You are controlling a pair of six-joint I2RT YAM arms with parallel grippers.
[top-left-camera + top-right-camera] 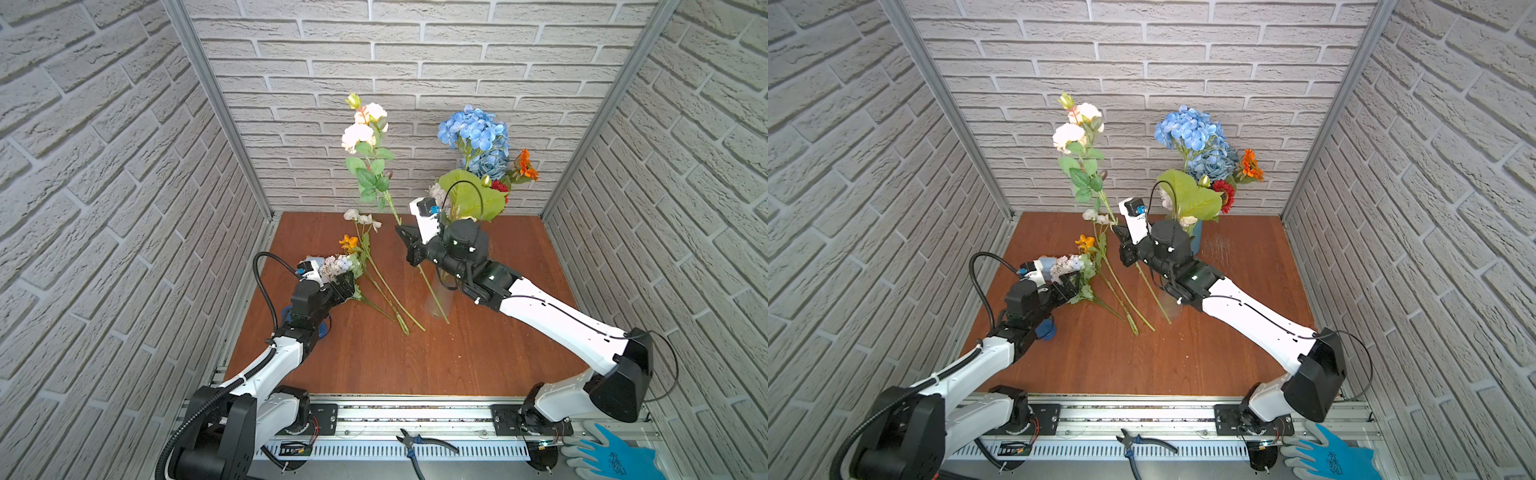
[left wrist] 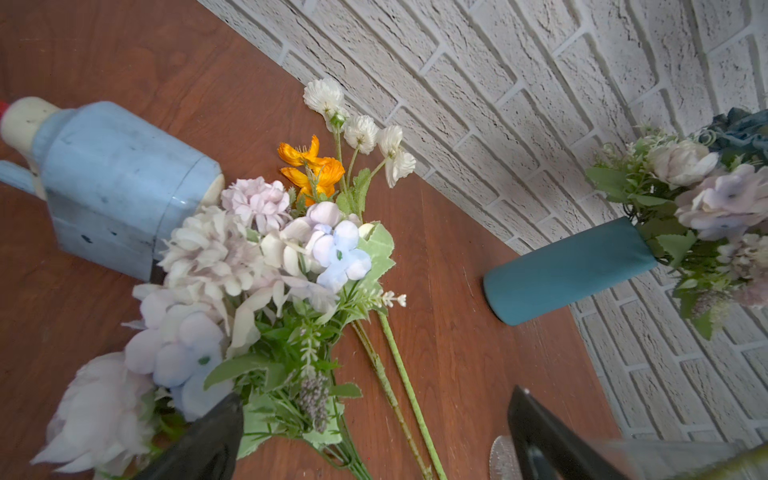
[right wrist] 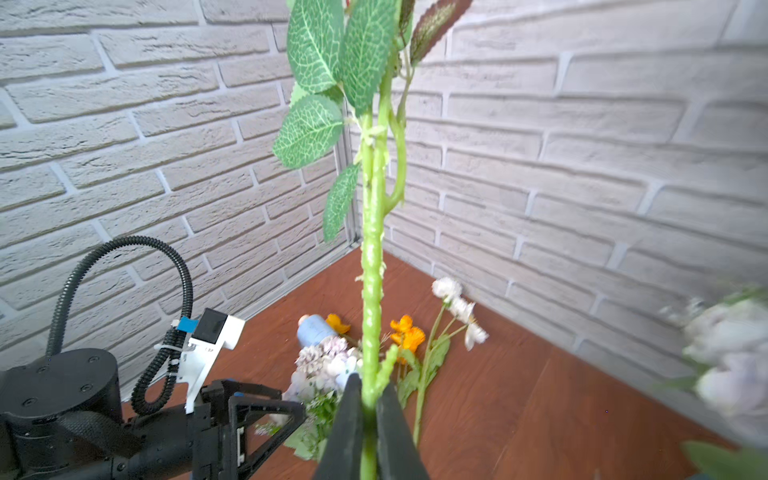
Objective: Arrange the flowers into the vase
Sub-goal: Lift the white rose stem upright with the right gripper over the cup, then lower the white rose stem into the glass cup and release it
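Observation:
My right gripper (image 3: 368, 380) (image 1: 409, 244) is shut on the green stem of the cream-white roses (image 1: 361, 124), holding it tilted above the table. The stem's lower end crosses a clear glass vase (image 1: 436, 303); I cannot tell whether it is inside. At the back stands a teal vase (image 1: 1196, 239) holding blue hydrangea (image 1: 473, 129), orange and red blooms. My left gripper (image 2: 374, 436) (image 1: 347, 283) is open, its fingers empty and well above the table, near the lilac-white bunch (image 2: 249, 257) lying on the table. An orange flower (image 1: 349, 243) and a white cluster stem (image 1: 361, 216) lie beside it.
A pale blue bottle-like object (image 2: 116, 187) lies by the bunch's blooms. A blue item (image 1: 322, 328) sits under the left arm. Brick-pattern walls close in three sides. Pliers (image 1: 415, 442) and a blue glove (image 1: 611, 457) rest on the front rail.

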